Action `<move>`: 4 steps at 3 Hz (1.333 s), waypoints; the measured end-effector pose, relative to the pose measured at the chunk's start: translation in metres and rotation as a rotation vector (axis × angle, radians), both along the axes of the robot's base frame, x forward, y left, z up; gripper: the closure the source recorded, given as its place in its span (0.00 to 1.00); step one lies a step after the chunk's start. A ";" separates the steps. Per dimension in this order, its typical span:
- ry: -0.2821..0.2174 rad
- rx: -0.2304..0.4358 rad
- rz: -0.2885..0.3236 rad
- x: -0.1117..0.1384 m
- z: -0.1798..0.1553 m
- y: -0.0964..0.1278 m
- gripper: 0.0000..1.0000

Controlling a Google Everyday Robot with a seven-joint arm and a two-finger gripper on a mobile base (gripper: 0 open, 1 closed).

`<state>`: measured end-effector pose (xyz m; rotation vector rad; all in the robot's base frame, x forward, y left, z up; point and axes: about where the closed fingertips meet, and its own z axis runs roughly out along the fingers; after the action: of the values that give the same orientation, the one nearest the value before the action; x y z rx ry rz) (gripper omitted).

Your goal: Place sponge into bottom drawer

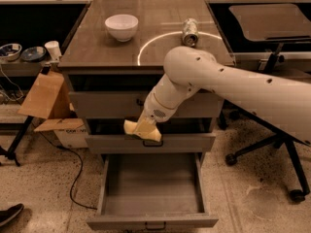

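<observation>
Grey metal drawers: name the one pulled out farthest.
The lowest, deepest grey metal drawer, pulled far out, interior showing; the gripper holds the pale yellow sponge above it, before the middle drawer.

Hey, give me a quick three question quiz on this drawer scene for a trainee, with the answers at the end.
1. True or false: the sponge lies inside the bottom drawer.
2. The gripper, in front of the middle drawer, grips: A a spoon, B the sponge, C a towel.
3. Fill in: the bottom drawer is pulled ___.
Key: 1 false; 2 B; 3 open.
</observation>
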<state>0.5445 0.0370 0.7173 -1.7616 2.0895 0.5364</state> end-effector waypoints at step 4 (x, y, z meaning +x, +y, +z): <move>0.146 0.105 0.016 0.008 -0.149 0.093 1.00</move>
<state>0.5522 0.1299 0.5686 -1.7277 2.1029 0.7858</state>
